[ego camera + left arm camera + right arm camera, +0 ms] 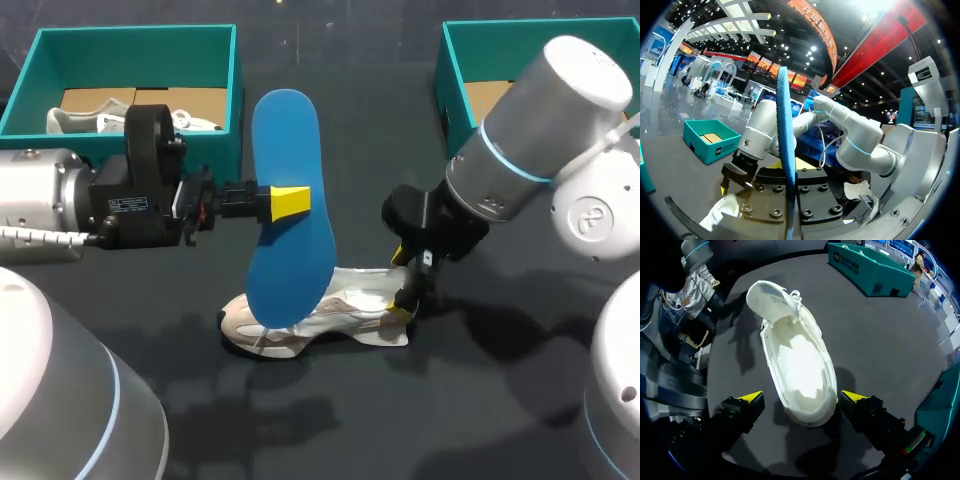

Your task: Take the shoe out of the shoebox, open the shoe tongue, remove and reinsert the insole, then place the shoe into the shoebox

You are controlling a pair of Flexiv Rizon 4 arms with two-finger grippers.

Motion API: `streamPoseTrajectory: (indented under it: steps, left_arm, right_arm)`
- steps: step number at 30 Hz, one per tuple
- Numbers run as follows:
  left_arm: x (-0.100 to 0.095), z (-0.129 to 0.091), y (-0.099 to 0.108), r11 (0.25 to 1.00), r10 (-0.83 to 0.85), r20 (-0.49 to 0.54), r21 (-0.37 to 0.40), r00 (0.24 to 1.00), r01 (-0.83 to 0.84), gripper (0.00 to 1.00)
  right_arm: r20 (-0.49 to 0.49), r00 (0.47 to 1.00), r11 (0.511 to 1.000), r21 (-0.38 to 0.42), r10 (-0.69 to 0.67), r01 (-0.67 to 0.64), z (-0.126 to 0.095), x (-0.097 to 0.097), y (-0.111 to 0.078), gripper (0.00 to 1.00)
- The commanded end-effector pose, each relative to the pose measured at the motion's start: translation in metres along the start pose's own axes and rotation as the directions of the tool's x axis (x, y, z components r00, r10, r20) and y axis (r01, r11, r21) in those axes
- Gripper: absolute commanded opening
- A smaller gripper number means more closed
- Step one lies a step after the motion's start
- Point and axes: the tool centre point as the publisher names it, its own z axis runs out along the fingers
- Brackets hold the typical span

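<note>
**Left gripper** (290, 200): clamped on the blue insole (288, 262). The insole is held upright in the air, with its lower end over the shoe (305, 322). In the left wrist view the insole (786, 140) shows edge-on between the fingers.

**Shoe:** white, resting on its sole at the centre of the dark table (480, 400). The toe points left and the tongue (771, 296) is folded open.

**Right gripper** (803, 397): fingers apart, one at each side of the heel, neither visibly touching it.

**Shoeboxes:** the teal shoebox (236, 110) at far left holds a second white shoe (75, 122). Another shoebox (448, 75) stands at far right.
</note>
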Motion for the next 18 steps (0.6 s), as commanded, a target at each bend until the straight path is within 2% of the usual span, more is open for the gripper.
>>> streamPoseTrajectory:
  steps: [1,10,18]
  left_arm:
    - [-0.0016,0.0034,-0.0003,1.000,0.000,0.000,0.001,1.000,0.000,0.00]
    - [-0.0016,0.0034,-0.0003,1.000,0.000,0.000,0.001,1.000,0.000,0.00]
    - [-0.0016,0.0034,-0.0003,1.000,0.000,0.000,0.001,1.000,0.000,0.00]
  right_arm:
    - [0.024,1.000,0.961,0.276,-0.012,0.005,-0.0102,0.0086,0.0023,1.00]
    - [0.062,0.996,0.957,0.288,-0.059,0.039,-0.0091,0.0122,-0.0005,1.00]
    - [0.074,0.993,0.957,0.281,-0.090,0.066,-0.0098,0.0098,0.0065,1.00]
